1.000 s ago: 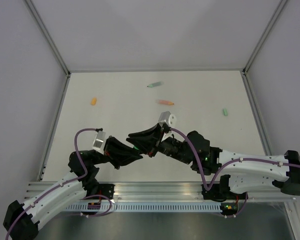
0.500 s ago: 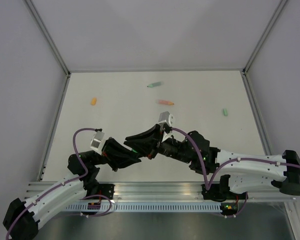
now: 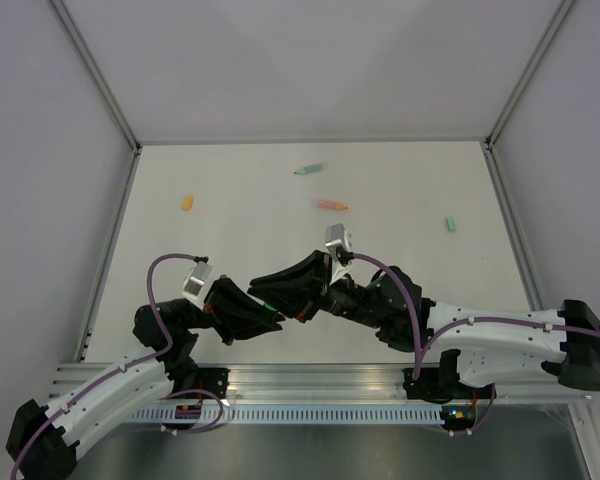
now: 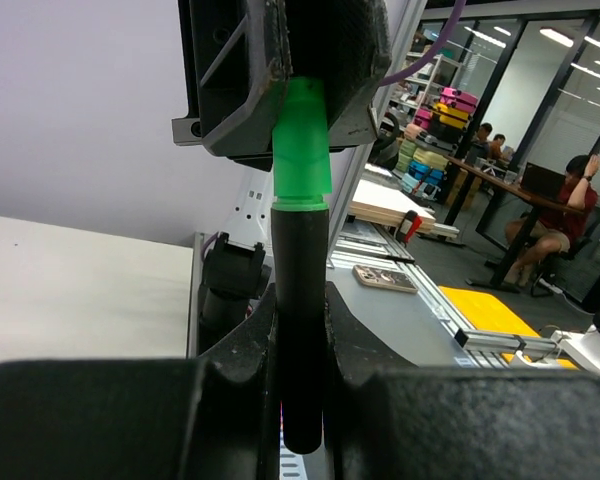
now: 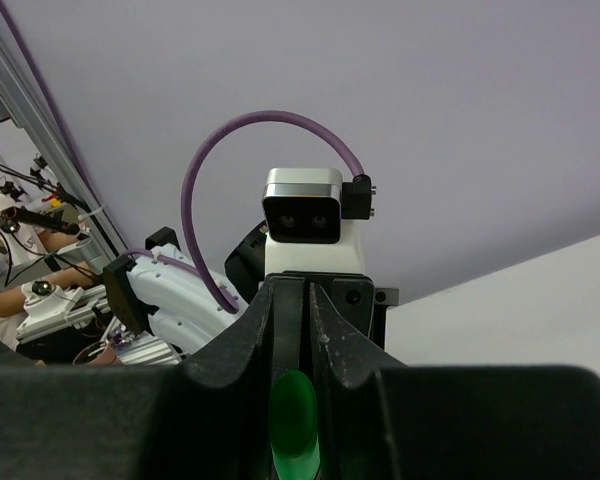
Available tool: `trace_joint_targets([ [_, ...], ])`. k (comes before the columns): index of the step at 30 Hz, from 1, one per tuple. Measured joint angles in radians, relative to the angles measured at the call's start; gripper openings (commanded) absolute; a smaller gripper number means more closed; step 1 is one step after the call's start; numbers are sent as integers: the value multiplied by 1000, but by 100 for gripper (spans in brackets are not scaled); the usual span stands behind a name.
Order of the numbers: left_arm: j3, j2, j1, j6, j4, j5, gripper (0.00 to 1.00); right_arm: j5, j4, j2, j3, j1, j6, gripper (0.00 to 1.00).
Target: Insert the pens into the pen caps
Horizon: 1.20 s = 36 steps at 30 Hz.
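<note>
Contact shows above the near part of the surface point(image 3: 230, 240): the left end effector point(image 4: 300, 335) is clamped on the black pen point(image 4: 300, 260), the right end effector point(image 5: 292, 330) is clamped on the green cap point(image 4: 302, 140), and cap and pen sit end to end. Mint pen point(image 3: 308, 169), salmon pen point(image 3: 331, 204), orange cap point(image 3: 187, 202) and mint cap point(image 3: 448, 224) lie apart farther back.

White table point(image 3: 230, 240), matte top. Pale lilac walls point(image 3: 310, 60) on three sides of table, joined by aluminium posts point(image 3: 93, 75). Slotted metal rail point(image 3: 320, 412) along table's near edge. Beyond table: glass-walled office, ceiling strip lights point(image 4: 572, 36), desk point(image 4: 500, 183), seated person point(image 4: 565, 195), yellow floor patch point(image 4: 490, 310).
</note>
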Motion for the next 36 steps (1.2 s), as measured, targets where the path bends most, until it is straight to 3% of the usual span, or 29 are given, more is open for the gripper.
trace_joint_targets([
  [24, 115, -31, -13, 100, -412, -23, 2, 147, -37, 9, -7, 0, -17, 0],
  [36, 192, -95, -22, 253, -735, -58, 2, 161, -160, -10, 8, 3, -30, 0],
])
